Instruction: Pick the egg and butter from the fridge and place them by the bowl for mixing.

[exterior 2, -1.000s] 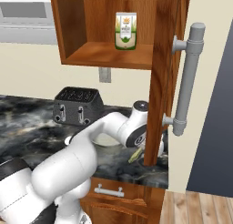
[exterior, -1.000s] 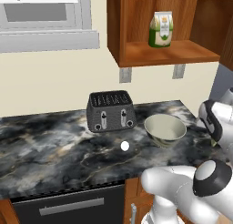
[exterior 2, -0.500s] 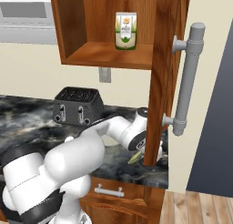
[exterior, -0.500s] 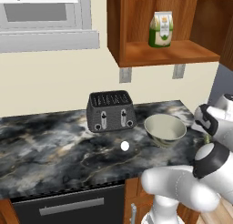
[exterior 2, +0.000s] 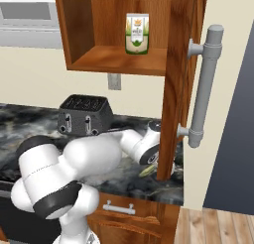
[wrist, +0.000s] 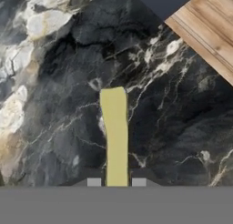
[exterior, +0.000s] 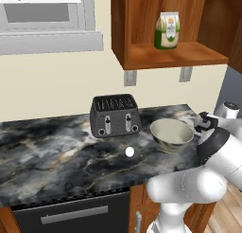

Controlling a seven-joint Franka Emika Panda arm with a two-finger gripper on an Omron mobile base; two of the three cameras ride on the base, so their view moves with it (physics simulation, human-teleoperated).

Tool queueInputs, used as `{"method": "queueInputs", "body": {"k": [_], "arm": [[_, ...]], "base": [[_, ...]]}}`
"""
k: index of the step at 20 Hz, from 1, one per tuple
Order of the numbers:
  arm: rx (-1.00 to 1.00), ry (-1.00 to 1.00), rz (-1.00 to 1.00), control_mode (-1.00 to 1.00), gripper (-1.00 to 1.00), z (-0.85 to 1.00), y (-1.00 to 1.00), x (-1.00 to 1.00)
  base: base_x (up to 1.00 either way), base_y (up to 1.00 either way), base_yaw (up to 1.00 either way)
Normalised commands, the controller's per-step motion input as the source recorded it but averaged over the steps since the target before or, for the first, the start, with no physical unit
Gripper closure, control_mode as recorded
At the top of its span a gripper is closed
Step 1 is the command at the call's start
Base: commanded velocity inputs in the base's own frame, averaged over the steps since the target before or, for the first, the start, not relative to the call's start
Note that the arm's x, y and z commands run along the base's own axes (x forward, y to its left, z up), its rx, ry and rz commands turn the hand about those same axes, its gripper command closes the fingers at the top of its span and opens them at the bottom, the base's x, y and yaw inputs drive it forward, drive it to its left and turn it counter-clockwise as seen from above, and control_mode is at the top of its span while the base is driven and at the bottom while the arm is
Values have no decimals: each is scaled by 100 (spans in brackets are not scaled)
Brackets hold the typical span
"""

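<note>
Gripping the butter (wrist: 115, 136), the gripper (wrist: 116, 182) has its jaws clamped on one end, and the stick points out over the dark marble counter (wrist: 59, 127) near its edge. Egg (exterior: 129, 152) lies on the counter just left of the bowl (exterior: 171, 134), before the toaster (exterior: 115, 115).

I see a dark toaster (exterior: 115, 115) near the back edge of the marble counter (exterior: 42, 156). A green bag (exterior: 167, 30), maybe flour or rice, stands on the wooden shelf (exterior: 175, 56) above.
</note>
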Motion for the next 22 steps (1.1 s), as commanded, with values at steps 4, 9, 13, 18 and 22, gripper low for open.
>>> {"method": "queueInputs", "body": {"k": [4,9,13,18,22], "arm": [[2,0,-10,-100,100,-29,0,24],[2,0,-10,-100,100,-25,-4,16],[3,0,-11,-100,100,-6,0,2],[1,0,-13,-100,100,-8,0,3],[0,0,-13,-100,100,-22,0,1]], "base": [[0,0,0],[0,0,0],[0,0,0],[0,0,0],[0,0,0]]}}
